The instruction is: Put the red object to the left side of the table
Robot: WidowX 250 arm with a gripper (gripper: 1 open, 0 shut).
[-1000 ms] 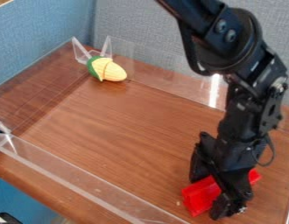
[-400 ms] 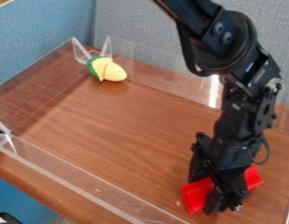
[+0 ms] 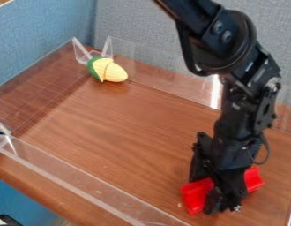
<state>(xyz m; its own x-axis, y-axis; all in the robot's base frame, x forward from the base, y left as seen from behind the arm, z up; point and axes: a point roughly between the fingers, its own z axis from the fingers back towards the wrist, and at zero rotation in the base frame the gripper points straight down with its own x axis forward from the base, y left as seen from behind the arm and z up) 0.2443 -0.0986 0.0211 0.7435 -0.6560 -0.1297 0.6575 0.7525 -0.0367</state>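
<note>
Jaws have closed since a second ago; arm position looks unchanged, wrist straight down over the same spot. The gripper [image 3: 226,196] is now clamped shut across the red block [image 3: 200,195], which sits on the table [image 3: 100,124] at its near right corner, close to the clear acrylic wall [image 3: 89,181].

Block relative to fingers: red shows on both sides of the fingers [image 3: 236,198], a bigger face sticking out to their left and a smaller bit to their right and slightly behind. So the grip sits across the narrow width, roughly mid-length or a little off-centre. Can't tell whether the block has left the wood yet; it looks grounded.

Handling guess: rigid, smooth plastic-looking block, probably light. Won't deform, so pinch force isn't a worry, but the glossy faces could slip or let it pivot between the pads if the hold is off-centre. Flat parallel sides across the short axis are the right place to hold, which is what it has.

Corn toy [image 3: 108,70] is at the far left corner, well away from the fingers; it sits in the destination area, so the drop should stay short of it.
</note>
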